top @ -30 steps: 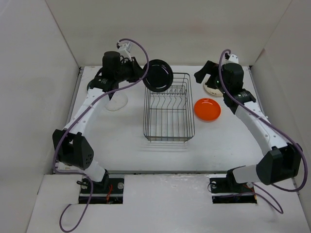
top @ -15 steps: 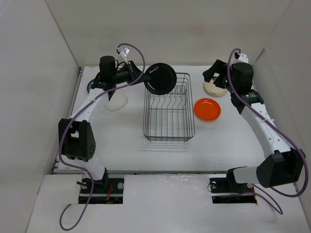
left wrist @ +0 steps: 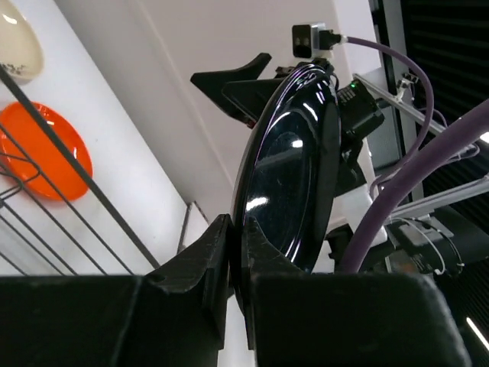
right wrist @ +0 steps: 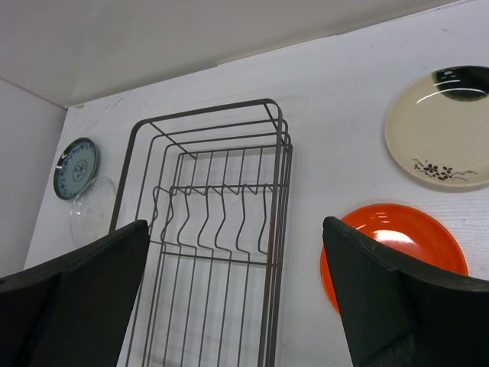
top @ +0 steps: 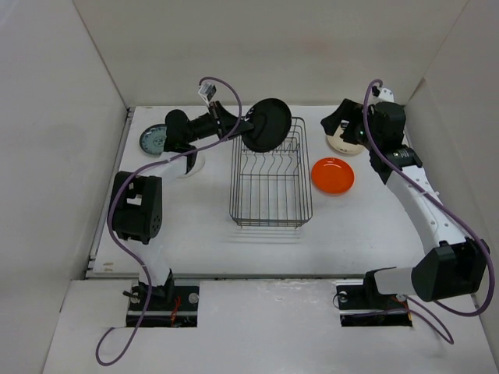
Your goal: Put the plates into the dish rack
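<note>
The left jaws are closed hard on the rim of the black plate, pinching only a short stretch of its edge, so the plate is held tilted with its broad face turned largely upward. It hangs in the air over the far end of the dish rack, clear of the wires as far as the top view tells. The rack itself stands near the middle of the table, its long side running from near to far, with no plate between its prongs yet. The right jaws stand wide apart with nothing between them, hovering near the table's far right corner. Below them lie the cream plate toward that corner and the orange plate just beside the rack's right side. The teal plate and the pale plate lie close together by the far left edge. The black plate looks stiff, smooth and probably breakable. Held by so little rim, it could swivel or slip in the grip, so I judge it wants lowering slowly, free edge first, into a gap between prongs. The flat plates offer only their raised rims to take hold of, and each is likely light enough for one arm.
</note>
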`<state>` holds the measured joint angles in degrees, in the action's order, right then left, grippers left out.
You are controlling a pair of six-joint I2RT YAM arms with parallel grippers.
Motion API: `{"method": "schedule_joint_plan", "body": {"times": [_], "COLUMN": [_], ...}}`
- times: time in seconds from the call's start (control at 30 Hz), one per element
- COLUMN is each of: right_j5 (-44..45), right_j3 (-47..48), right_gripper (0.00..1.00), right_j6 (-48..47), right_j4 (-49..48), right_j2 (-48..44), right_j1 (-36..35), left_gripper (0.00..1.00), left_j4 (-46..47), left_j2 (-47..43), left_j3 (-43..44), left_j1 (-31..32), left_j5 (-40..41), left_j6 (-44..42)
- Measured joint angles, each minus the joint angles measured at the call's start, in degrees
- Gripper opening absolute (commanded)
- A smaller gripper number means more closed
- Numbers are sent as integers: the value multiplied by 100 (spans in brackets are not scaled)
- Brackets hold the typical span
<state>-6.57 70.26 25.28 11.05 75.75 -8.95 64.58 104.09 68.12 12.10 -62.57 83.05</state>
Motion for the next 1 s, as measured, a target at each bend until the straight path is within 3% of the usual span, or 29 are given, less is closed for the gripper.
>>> {"method": "schedule_joint_plan", "body": {"times": [0.07,0.13,0.3,0.43,0.57,0.77,1.0], "right_j5": [-39,-72,-129,-175,-201,-201,-203], "right_j3": [-2,-33,-96,-96,-98,-98,-48], "right_gripper": [100,100,100,100,100,100,100], "right_j6": [0,0,0,0,0,0,0], "right_j4": [0,-4,2,0,2,79,245], "right_j2": [-11,-63,-254,-341,-398,-538,-763], "right_j1": [0,0,20,57,68,68,68], "left_gripper": [0,0,0,0,0,0,0], "left_j4": [-50,-754,-4507,-6529,-7827,-9158,-9783], "left_j2": [37,35,70,232,273,306,157], "left_j3": [50,304,2173,3639,4076,3993,3762], "left_j1": [17,-13,-103,-173,-181,-22,348], "left_j5": [-68,-39,1224,2719,4041,5748,6704], "left_j6": [-140,-949,-3709,-4970,-5451,-5687,-5757]}}
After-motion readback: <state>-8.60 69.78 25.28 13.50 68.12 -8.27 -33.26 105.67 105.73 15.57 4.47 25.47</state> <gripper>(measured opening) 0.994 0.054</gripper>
